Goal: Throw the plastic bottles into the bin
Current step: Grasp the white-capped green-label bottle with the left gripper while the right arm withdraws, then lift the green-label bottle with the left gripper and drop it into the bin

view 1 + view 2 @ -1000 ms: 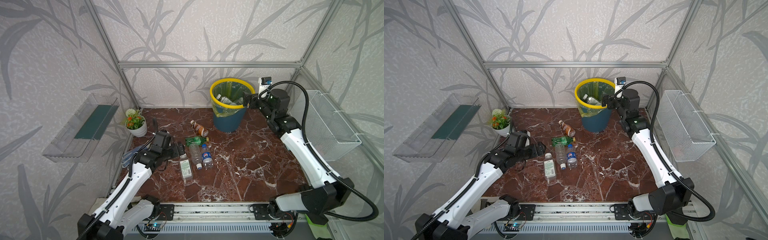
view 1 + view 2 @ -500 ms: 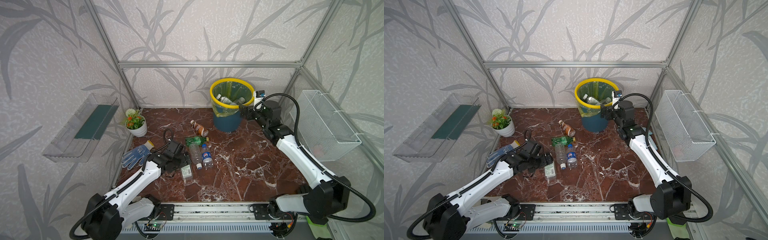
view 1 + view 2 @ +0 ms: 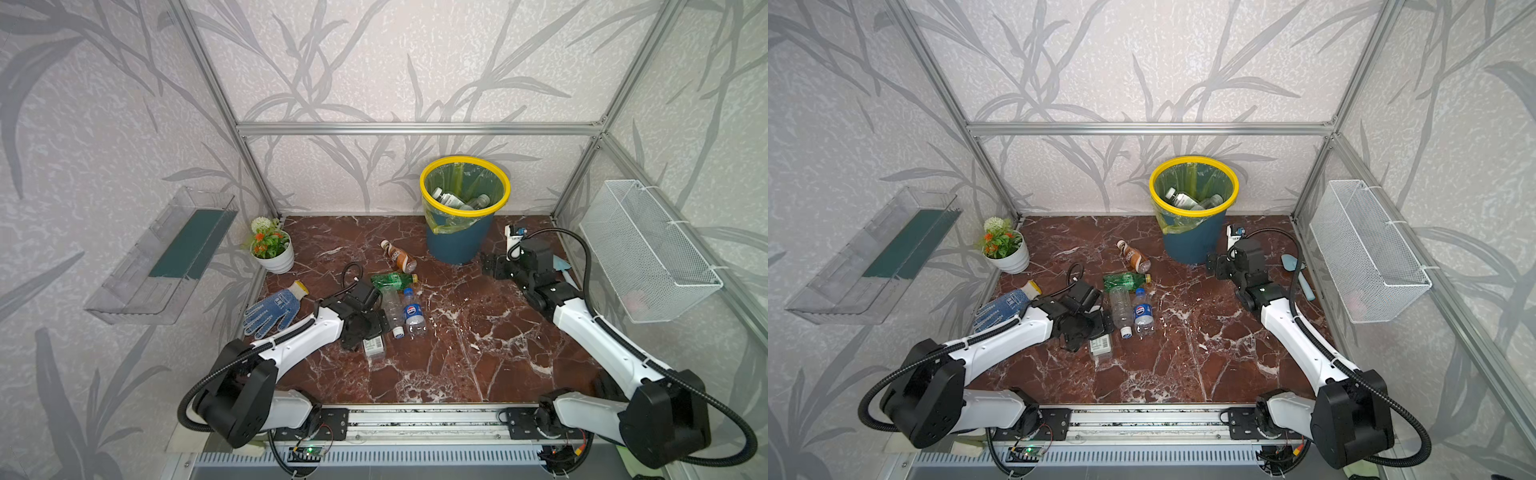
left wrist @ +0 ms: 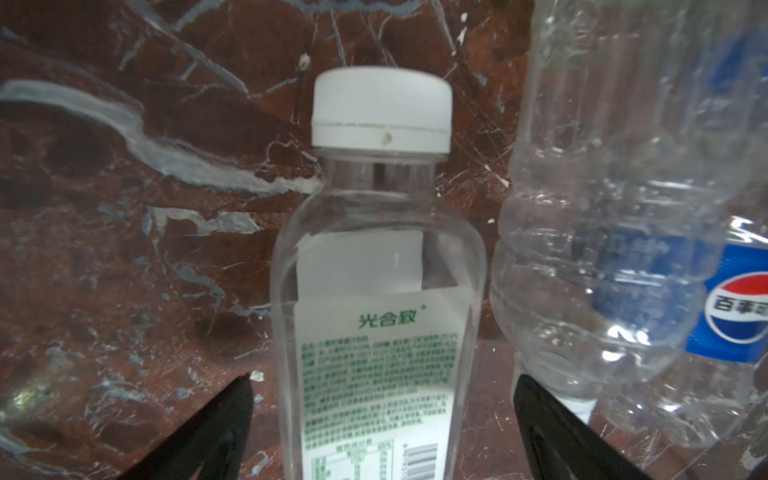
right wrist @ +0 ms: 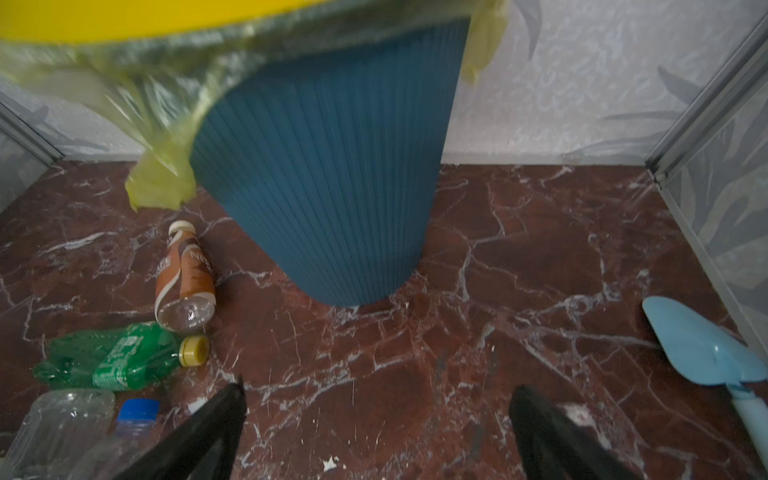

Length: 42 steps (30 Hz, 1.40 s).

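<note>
The bin (image 3: 457, 245) stands at the back of the floor, dark blue with a yellow rim, and several plastic bottles lie inside it. On the floor lie a brown bottle (image 3: 399, 256), a green one (image 3: 390, 280), a clear one (image 3: 392, 307) and a blue-labelled one (image 3: 413, 311). A clear white-capped bottle (image 4: 378, 291) lies between the fingers of my left gripper (image 4: 384, 376). That gripper is open, with a gap on each side of the bottle. My right gripper (image 5: 376, 388) is open and empty, well above the floor beside the bin.
A blue-dotted glove (image 3: 272, 309) and a white flower pot (image 3: 274, 257) sit at the left. A light-blue trowel (image 5: 706, 349) lies by the right wall under a white wire basket (image 3: 648, 249). A clear shelf (image 3: 166, 257) hangs on the left wall.
My left gripper has come forward and down around the white-capped bottle. My right arm has dropped from the bin's rim to beside the bin, still well above the floor.
</note>
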Each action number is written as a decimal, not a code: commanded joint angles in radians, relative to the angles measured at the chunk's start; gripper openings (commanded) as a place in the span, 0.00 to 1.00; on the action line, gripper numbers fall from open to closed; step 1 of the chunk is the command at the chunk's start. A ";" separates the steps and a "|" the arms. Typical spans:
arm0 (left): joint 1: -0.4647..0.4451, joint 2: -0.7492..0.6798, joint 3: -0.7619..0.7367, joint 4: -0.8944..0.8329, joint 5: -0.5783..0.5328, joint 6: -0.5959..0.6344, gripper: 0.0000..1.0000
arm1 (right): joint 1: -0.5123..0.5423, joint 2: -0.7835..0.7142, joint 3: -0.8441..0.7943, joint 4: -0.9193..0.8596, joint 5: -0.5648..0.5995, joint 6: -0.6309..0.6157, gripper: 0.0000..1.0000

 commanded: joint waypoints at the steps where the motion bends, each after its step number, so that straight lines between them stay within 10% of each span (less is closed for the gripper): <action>1: -0.004 0.028 -0.003 0.022 0.004 0.004 0.95 | -0.003 -0.026 -0.003 -0.005 -0.006 0.026 1.00; 24: -0.002 0.083 -0.002 0.011 -0.087 0.053 0.60 | -0.001 0.065 -0.039 0.012 -0.071 0.044 0.96; 42: 0.041 -0.415 -0.024 0.164 -0.355 0.311 0.59 | 0.023 0.198 -0.022 -0.002 -0.125 0.060 0.93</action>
